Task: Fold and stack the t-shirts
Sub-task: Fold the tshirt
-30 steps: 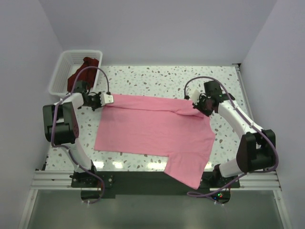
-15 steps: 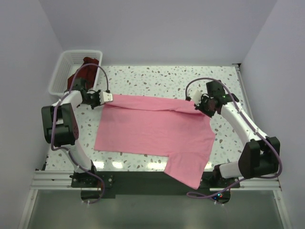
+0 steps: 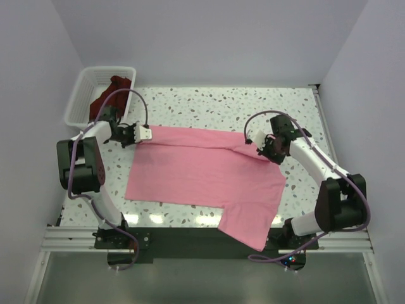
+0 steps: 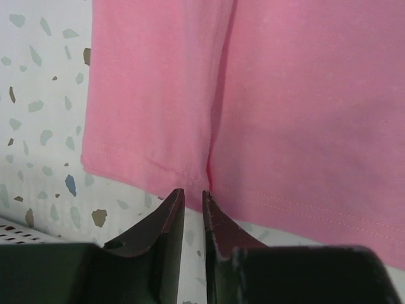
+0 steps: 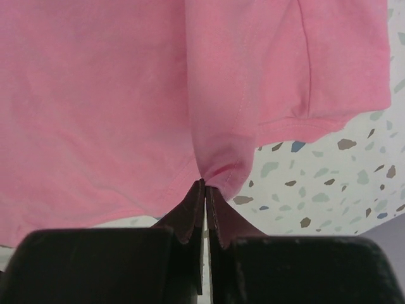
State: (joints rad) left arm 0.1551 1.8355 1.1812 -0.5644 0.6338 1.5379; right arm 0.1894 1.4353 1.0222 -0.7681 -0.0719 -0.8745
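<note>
The light pink t-shirt [image 3: 209, 171] lies spread flat on the speckled table, one sleeve hanging over the near edge. My left gripper [image 3: 144, 132] sits at its far left corner. In the left wrist view its jaws [image 4: 193, 193] stand a narrow gap apart at the pink hem [image 4: 285, 95], with its edge showing between them. My right gripper [image 3: 258, 143] is at the far right corner, shut [image 5: 206, 185] on a bunched pinch of the pink cloth [image 5: 95, 95]. The dark maroon t-shirt [image 3: 112, 88] lies crumpled in the basket.
A white lattice basket [image 3: 76, 101] stands at the far left corner of the table, just behind the left arm. Bare speckled tabletop [image 3: 209, 104] stretches behind the pink shirt. Walls close in on both sides.
The left jaws have parted a little and let go of the pink hem. The right gripper has shifted slightly left and nearer, still pinching the cloth.
</note>
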